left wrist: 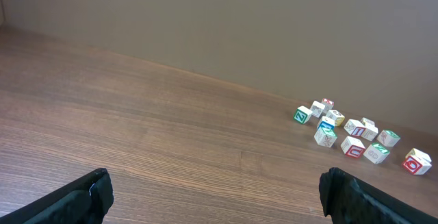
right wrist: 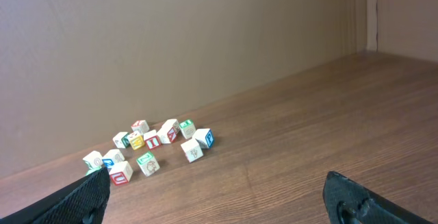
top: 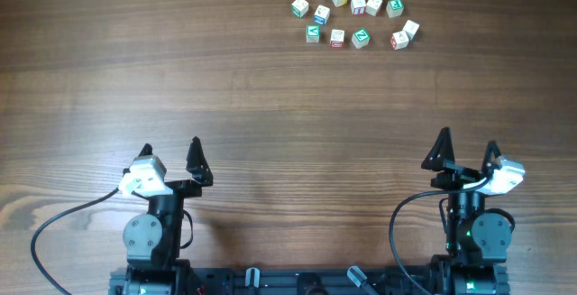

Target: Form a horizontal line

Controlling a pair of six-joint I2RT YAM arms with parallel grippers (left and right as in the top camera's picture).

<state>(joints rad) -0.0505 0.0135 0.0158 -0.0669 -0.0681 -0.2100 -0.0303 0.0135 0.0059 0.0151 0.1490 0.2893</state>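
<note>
Wood: a bare brown table (top: pixel 270 87) carries the whole scene, with the arms at its near edge and the work at its far one.
Cubes: about a dozen small whitish letter cubes (top: pixel 359 5) lie in a loose cluster at the far right of the table, coloured faces turned every way, looking tipped out rather than arranged.
Horizontal line: not yet formed. No cubes stand edge to edge in a straight row, and the line will likely be built in the cluster or on the open wood just in front of it.
Near-side trio: three cubes (top: pixel 337 38) on the cluster's near side sit roughly abreast but with gaps between them, which makes them look the easiest start.
Left gripper: the left gripper (top: pixel 170 146) has its jaws spread wide with nothing between them. It is parked at the near left, well apart from the cubes.
Right gripper: the right gripper (top: pixel 467 140) is likewise spread and empty at the near right. That is the cluster's side, so it seems the likelier arm for a first reach.
Stance: both arms sit back with fingers parted, a ready posture that leaves the cubes unblocked from above.
Stage: the very start, with no cube yet placed.
Risk: the cubes are tiny and packed close, so wide fingers may nudge neighbours.
</note>
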